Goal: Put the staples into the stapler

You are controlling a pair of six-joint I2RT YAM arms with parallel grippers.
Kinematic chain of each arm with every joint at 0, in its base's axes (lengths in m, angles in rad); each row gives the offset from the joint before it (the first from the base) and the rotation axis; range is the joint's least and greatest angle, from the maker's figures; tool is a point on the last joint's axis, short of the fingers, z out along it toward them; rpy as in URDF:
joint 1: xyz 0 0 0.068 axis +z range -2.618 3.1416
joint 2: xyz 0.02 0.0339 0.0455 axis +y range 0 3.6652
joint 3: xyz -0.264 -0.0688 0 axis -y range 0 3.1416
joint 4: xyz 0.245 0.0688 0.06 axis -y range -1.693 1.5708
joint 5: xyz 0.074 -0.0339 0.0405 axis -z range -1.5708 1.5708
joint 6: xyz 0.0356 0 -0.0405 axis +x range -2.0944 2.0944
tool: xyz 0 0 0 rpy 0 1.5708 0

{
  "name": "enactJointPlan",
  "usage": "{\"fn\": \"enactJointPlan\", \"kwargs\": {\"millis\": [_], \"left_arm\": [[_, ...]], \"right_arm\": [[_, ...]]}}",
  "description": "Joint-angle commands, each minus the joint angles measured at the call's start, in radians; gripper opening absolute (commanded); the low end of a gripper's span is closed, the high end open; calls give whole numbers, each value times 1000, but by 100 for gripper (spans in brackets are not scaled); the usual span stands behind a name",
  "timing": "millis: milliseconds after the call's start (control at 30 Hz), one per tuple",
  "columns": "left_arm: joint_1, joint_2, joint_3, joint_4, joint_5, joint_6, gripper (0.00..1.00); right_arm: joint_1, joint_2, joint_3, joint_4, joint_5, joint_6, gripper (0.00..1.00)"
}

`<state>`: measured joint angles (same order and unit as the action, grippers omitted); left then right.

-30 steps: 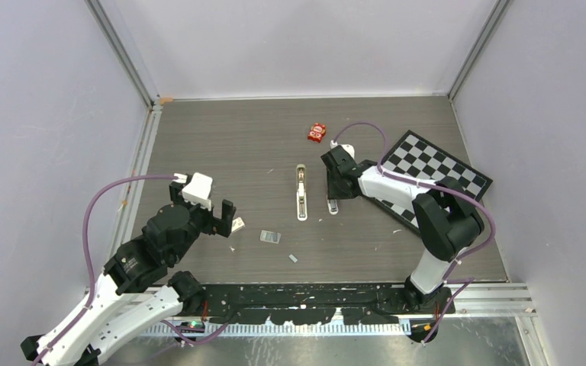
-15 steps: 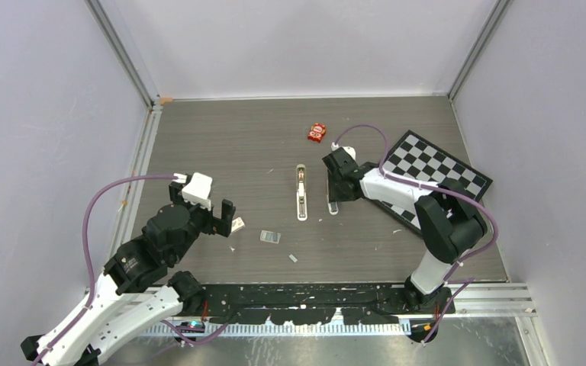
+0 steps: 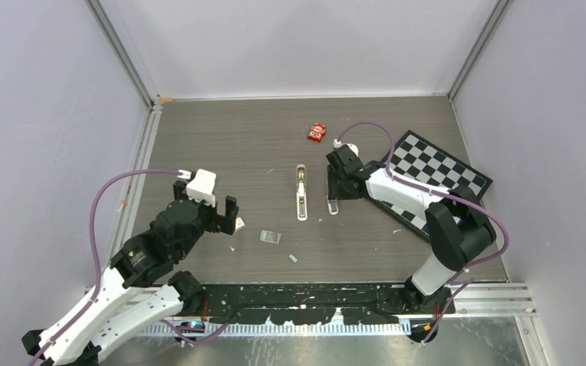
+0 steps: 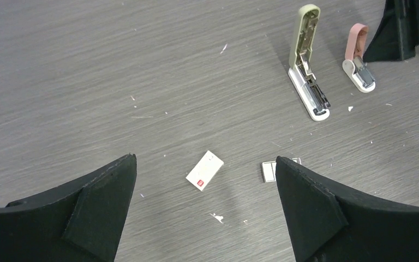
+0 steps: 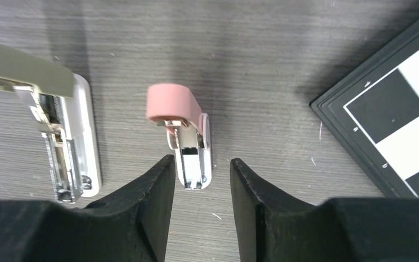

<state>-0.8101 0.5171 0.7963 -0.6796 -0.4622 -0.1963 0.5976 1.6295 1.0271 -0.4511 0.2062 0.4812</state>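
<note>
Nothing loaded yet: the stapler [image 3: 301,192] is lying opened mid-table, with the staples [image 3: 270,236] sitting loose nearby, untouched. The left gripper [image 4: 205,158] is hovering wide apart. The right gripper [image 5: 201,161] is straddling the pink piece [image 5: 180,125], jaws slightly apart, clamping nothing. Pickup and insertion are both remaining.

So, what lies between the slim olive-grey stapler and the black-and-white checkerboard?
A short pink-and-white stapler-like piece, with the right pincer open over one end; the right wrist view shows it best.
</note>
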Motion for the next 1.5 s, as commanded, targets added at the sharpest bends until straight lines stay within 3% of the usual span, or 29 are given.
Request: {"fn": "enactJointPlan", "kwargs": {"millis": [0,67,200,433,600,800,867,900,1000,1233,1467], "left_arm": [[2,59,29,17,68,-102,100],[2,80,20,53,179,-134,99],[2,136,22,138,312,-208,90],[2,298,108,189,292,-270,79],[3,497,279,175,321,-256,76],[8,732,473,207,423,-282,57],[14,798,518,231,453,-292,47],[18,826,531,253,472,-299,39],[41,907,553,353,541,-333,32],[104,1133,624,483,694,-400,3],[107,1323,710,520,679,-358,0]], "right_arm": [[-35,-64,71,14,-34,2,50],[-63,-67,78,30,-64,4,54],[-115,-68,93,74,-159,-13,59],[-163,-67,94,50,-260,11,52],[-163,-111,17,49,-282,48,50],[-162,-151,-77,83,-295,68,49],[-162,-156,-104,102,-320,80,48],[-163,-159,-119,117,-333,90,48],[-162,-158,-151,164,-348,117,48],[-163,-146,-185,216,-329,136,42],[-163,-115,-188,252,-338,160,38]]}}
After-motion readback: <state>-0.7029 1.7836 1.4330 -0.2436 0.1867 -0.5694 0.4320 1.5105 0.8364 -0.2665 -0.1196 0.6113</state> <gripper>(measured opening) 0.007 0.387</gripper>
